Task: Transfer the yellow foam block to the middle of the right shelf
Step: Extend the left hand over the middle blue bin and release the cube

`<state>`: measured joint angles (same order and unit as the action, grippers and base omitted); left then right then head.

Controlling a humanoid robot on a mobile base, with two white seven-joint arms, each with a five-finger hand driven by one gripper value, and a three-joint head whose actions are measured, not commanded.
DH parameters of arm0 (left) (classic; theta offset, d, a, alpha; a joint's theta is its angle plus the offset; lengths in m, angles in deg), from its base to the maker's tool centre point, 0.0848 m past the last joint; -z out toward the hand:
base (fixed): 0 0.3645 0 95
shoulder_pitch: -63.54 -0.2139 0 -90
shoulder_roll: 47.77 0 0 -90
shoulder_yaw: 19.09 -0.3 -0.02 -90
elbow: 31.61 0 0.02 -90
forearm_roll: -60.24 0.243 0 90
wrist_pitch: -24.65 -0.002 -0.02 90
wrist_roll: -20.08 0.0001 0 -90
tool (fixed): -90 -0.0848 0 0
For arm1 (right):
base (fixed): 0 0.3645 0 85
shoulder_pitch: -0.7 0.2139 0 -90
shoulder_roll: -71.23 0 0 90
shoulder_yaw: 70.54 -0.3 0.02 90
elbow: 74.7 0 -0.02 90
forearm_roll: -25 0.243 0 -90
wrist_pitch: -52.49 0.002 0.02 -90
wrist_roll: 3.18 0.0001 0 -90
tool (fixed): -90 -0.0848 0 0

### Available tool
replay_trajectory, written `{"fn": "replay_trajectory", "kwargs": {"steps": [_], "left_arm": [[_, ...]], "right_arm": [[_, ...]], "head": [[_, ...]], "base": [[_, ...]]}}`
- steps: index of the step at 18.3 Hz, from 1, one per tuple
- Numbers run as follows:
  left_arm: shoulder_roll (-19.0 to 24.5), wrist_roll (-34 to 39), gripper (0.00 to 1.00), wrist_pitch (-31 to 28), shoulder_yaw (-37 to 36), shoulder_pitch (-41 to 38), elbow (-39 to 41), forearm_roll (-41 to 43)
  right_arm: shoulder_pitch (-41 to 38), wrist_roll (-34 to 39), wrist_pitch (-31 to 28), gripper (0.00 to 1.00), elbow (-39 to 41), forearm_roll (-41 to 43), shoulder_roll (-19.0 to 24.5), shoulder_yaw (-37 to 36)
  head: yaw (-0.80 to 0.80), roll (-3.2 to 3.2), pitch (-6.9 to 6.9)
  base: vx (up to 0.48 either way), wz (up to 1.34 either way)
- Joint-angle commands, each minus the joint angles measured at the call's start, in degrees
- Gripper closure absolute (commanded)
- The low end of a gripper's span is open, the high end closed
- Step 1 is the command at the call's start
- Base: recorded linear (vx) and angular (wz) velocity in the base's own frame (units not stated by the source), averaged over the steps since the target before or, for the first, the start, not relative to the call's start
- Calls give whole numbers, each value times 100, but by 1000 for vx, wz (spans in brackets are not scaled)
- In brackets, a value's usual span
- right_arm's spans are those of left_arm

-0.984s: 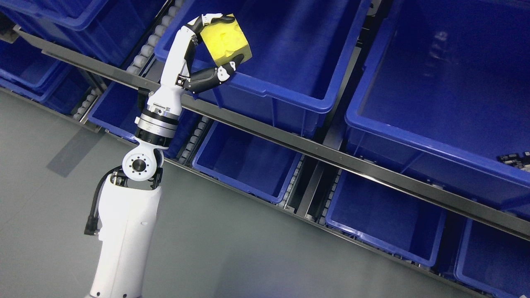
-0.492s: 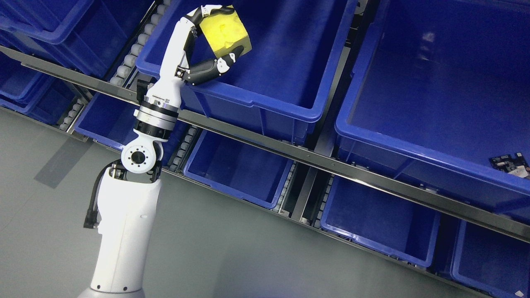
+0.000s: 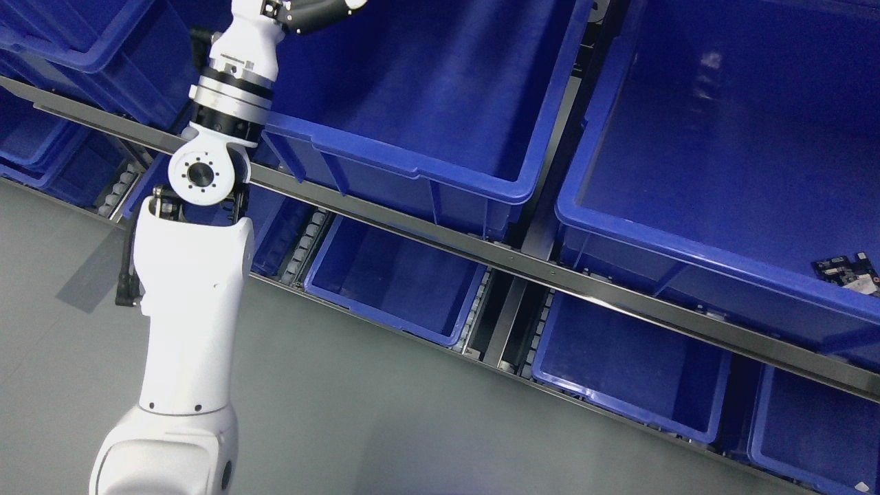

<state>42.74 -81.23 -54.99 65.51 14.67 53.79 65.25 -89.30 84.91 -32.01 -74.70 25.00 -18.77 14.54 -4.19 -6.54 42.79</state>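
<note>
The yellow foam block is not visible in the head view. My left arm rises from the bottom left, its wrist in front of the left corner of a large blue bin on the middle shelf. Only the base of my left hand shows at the top edge, over that bin; the rest is cut off by the frame, so its hold is hidden. My right arm is out of view.
A second large blue bin stands to the right with a small circuit board in its corner. A metal shelf rail runs diagonally below. Smaller blue bins sit on the lower shelf. Grey floor lies in front.
My left arm has risen up and to the left, carrying the hand and the yellow block past the top edge. The camera shifted slightly early on.
</note>
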Motion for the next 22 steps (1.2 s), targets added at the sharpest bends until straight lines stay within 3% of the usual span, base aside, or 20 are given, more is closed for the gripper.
{"fn": "replay_trajectory", "kwargs": {"steps": [1, 4, 6, 11, 14, 18, 22], "left_arm": [[49, 24, 100, -936, 416, 702, -480, -114], [49, 392, 100, -1771, 505, 1037, -734, -455], [49, 454, 100, -1984, 487, 1055, -901, -1007], [49, 393, 100, -1967, -135, 1055, -1096, -1757], [49, 217, 100, -1967, -733, 1055, -1113, -1740], [49, 270, 99, -1976, -770, 993, -1271, -1749], [49, 393, 75, -1976, -796, 985, -1455, -1740]], "right_arm": [[-9, -3, -5, 0, 100, -18, -100, 0], [-9, -3, 4, 0, 100, -18, -100, 0], [-9, -3, -5, 0, 100, -18, -100, 0], [-9, -3, -5, 0, 100, -18, -100, 0], [-9, -3, -5, 0, 100, -18, -100, 0], [-9, -3, -5, 0, 100, -18, -100, 0], [-9, -3, -5, 0, 100, -18, -100, 0]], "head": [[0, 0, 0], [0, 0, 0], [0, 0, 0], [0, 0, 0], [0, 0, 0], [0, 0, 0], [0, 0, 0]], "base": [[0, 0], [0, 0], [0, 0], [16, -16], [6, -9], [0, 0], [0, 0]]}}
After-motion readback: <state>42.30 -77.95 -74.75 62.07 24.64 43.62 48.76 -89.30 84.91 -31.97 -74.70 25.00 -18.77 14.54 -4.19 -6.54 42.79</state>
